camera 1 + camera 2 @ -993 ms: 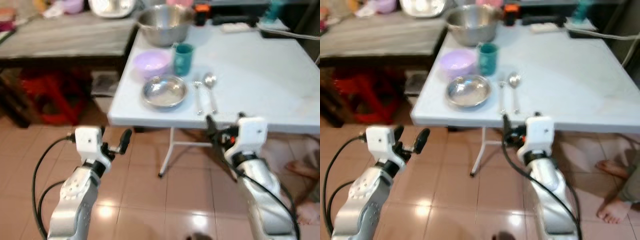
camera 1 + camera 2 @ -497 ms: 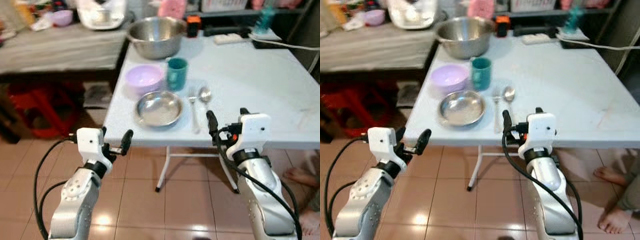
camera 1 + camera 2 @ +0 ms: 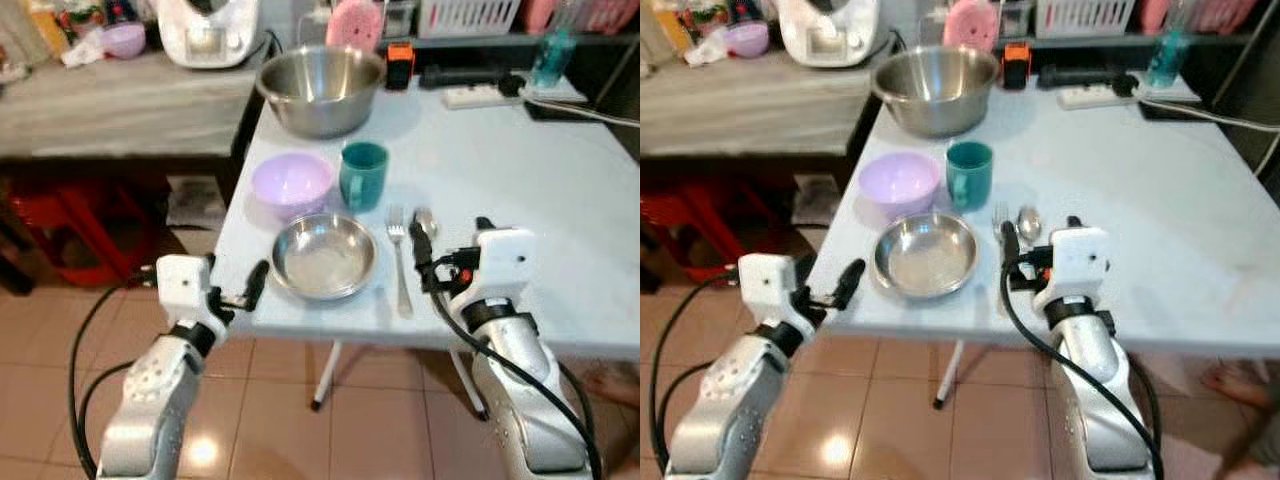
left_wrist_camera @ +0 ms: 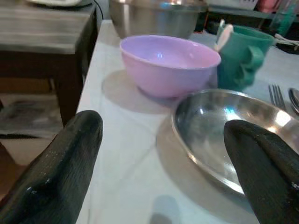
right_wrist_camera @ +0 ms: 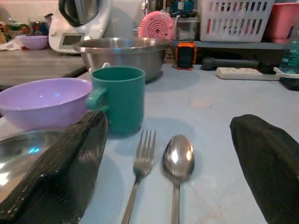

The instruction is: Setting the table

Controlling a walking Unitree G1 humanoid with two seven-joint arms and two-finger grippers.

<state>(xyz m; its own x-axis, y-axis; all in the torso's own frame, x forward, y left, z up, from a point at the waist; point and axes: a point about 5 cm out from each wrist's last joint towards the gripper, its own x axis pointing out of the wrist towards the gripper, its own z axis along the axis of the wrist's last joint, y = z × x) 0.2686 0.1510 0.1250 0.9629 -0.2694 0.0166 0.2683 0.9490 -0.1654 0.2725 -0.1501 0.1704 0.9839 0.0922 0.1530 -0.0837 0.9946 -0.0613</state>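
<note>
Cutlery sits before us on the pale table (image 3: pixel 520 160): a fork (image 3: pixel 398 262) and a spoon (image 5: pixel 177 158) side by side, just right of a steel plate (image 3: pixel 324 256) near the front edge. Behind the plate we see a lilac bowl (image 3: pixel 292 183) and a teal mug (image 3: pixel 362 174) beside each other, and farther back a large steel mixing bowl (image 3: pixel 320 88). Our right gripper (image 3: pixel 450 245) hovers over the spoon's handle end, fingers spread wide and holding nothing. Our left gripper (image 3: pixel 232 285) is at the table's front-left edge, beside the plate, its fingers also wide apart and empty. A power strip (image 3: pixel 478 96) lies at the far side.
</note>
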